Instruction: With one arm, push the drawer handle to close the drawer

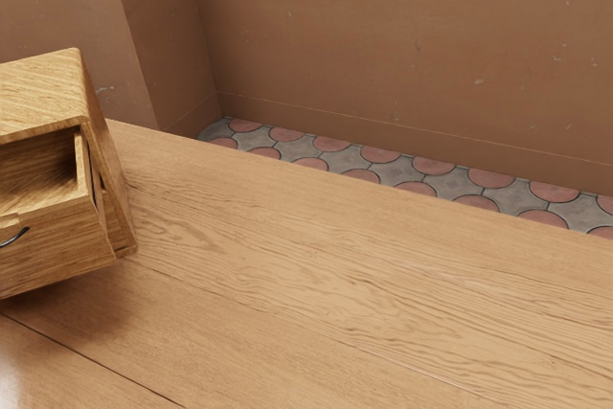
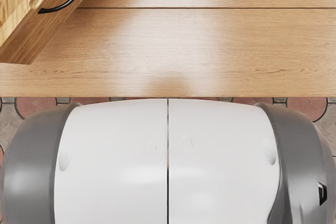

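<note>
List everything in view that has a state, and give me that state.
Drawer: open, sticking out with part of its inside showing.
Handle: attached to the drawer's front, nothing touching the part in view.
Cabinet: standing on the table, drawer not closed.

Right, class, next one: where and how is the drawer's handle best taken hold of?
Take the handle at the middle of its arc, coming from in front of the open drawer. It is a thin, dark bar that bows outward from the drawer's front, so the claw could probably close across it most securely there.
</note>
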You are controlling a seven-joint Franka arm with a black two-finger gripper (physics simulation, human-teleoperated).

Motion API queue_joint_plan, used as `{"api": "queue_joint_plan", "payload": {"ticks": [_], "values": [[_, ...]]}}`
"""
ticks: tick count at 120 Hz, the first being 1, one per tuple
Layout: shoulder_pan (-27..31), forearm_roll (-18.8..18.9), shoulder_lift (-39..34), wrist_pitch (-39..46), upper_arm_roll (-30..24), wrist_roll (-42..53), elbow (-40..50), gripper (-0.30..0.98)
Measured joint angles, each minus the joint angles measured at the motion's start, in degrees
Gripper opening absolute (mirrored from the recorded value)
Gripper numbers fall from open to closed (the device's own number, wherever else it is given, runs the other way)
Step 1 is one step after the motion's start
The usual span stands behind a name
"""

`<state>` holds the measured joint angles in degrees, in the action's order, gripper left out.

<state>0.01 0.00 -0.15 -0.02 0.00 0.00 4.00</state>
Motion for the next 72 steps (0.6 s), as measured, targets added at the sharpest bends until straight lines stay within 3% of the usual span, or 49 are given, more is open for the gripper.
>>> {"api": "queue_joint_plan", "payload": {"ticks": [72], "values": [[0.0,0.0,0.1,1.1,0.0,0.0,0.0,0.69]]}}
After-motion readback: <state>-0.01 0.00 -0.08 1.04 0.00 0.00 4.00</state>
